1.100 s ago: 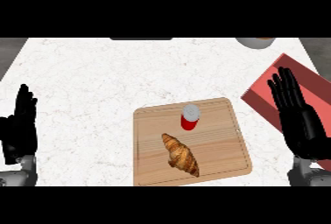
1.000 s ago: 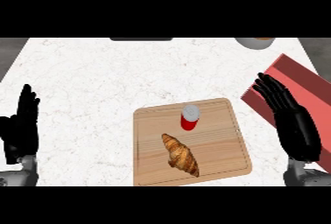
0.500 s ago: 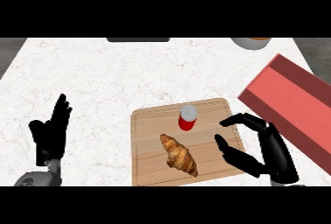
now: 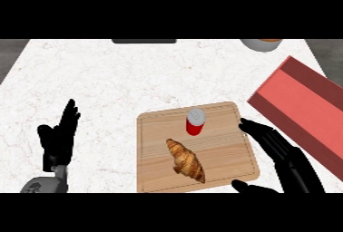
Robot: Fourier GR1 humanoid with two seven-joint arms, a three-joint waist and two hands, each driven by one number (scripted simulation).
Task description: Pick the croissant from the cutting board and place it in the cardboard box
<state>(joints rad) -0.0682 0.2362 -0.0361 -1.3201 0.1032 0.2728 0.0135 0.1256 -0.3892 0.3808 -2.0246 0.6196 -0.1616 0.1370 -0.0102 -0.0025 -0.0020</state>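
Step in hand: reach, pre-grasp. The right hand (image 4: 285,156) is over the board's (image 4: 154,181) right edge, at about 3 o'clock from the croissant (image 4: 186,160), fingers (image 4: 258,131) close together and gently curved, thumb well apart from them, low at 5 o'clock of the board; it holds nothing and has a clear gap to the pastry. The croissant lies on the board's lower middle, long axis running from 11 to 5 o'clock, untouched. A red can (image 4: 195,122) stands upright just at 12 o'clock of it, close but apart. The box (image 4: 305,108), red-looking despite the cardboard label, sits on the worktop (image 4: 120,77) at 2 o'clock of the board, well right of the croissant, open side up as far as I can tell, its far end cut off by the view. Next move, my read: slide the hand left and down over the croissant, close across its short axis, and stay clear of the can; then lift and carry toward 2 o'clock into the box. The left hand (image 4: 59,140) rests open at 9 o'clock, fingers up, off the board. Versus half a second ago: the right hand has opened from a narrow claw to a wider, still curved C-shape and sits slightly lower and further right along the board edge, with no net closing on the croissant; the left hand is about where it was; croissant, can and board have not moved. A bowl (image 4: 262,44) shows at the top edge, at 1 o'clock.
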